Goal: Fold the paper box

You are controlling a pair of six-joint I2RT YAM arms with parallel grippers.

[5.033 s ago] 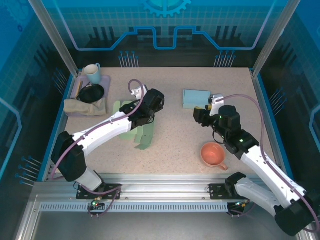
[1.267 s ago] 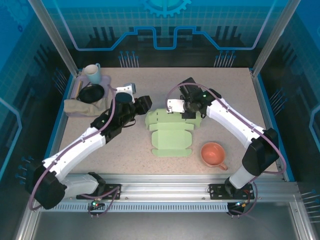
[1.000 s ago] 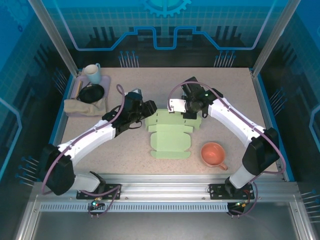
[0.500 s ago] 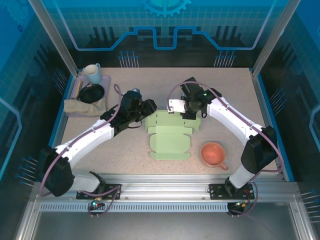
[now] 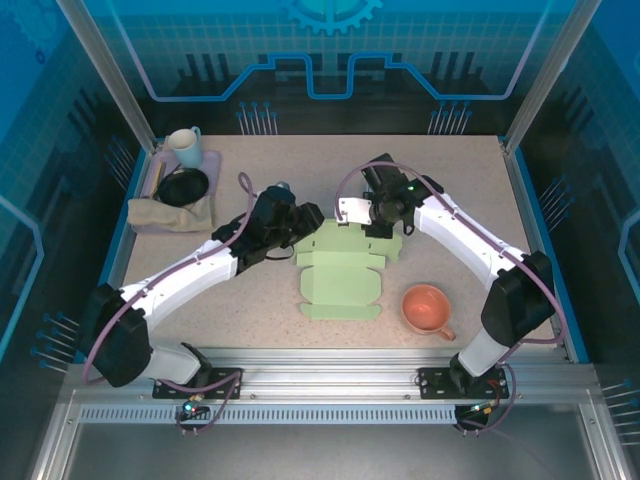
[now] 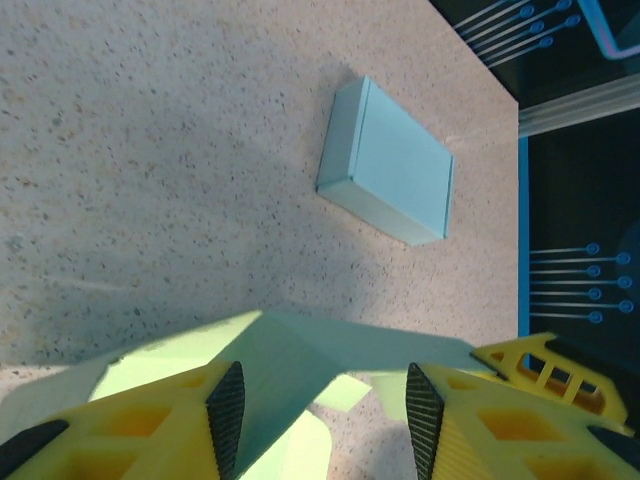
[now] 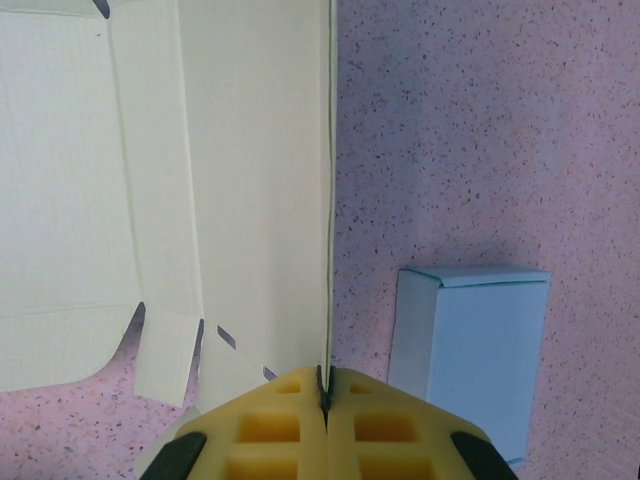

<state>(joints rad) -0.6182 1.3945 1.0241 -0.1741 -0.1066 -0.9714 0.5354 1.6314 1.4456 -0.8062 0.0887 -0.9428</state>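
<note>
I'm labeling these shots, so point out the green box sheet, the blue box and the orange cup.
green box sheet [image 5: 340, 275], top view, flat middle panel.
blue box [image 6: 398, 160], left wrist view, top face.
orange cup [image 5: 425, 307], top view, inner bowl.

From my seat: speckled beige table [image 5: 470, 180], blue circuit-print walls [image 5: 400, 50] all around, aluminium rail [image 5: 330, 395] along the near edge, pretty even light
</note>
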